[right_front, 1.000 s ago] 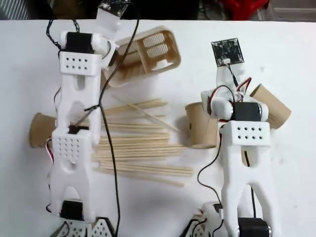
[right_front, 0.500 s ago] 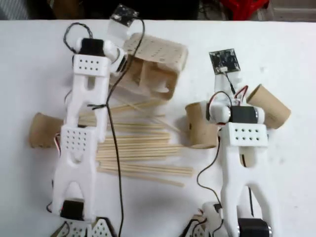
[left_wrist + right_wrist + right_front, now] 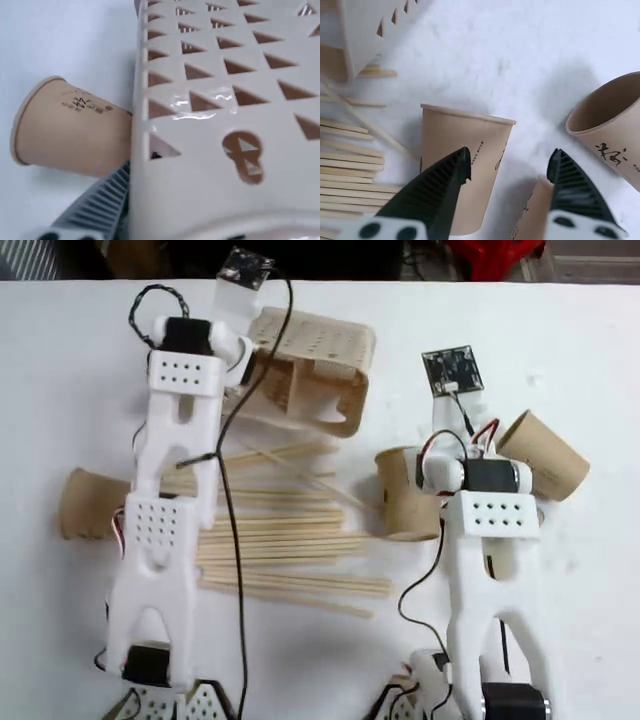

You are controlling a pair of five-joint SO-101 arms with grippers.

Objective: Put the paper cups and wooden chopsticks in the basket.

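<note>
Little of the job is done. The basket (image 3: 320,345) is tipped over at the far end of the table (image 3: 580,330), and what shows of its inside looks empty, though the angle hides part of it. The left gripper (image 3: 134,172) appears to be clamped on the basket's perforated wall, with one ribbed jaw pressed against it and the other out of sight behind the plastic. The wooden chopsticks (image 3: 285,545) lie in a loose spread on the table between the two arms, none of them in the basket. At least three paper cups are out too: a left cup (image 3: 85,505) on its side by the left arm, a middle cup (image 3: 405,495) just beside the chopsticks, and an outer cup (image 3: 545,455) lying on the right arm's far side. The right gripper (image 3: 511,155) hangs above the middle cup with its jaws wide apart and nothing between them. Every cup and stick is yet to be loaded, and the basket likely needs setting upright first.
</note>
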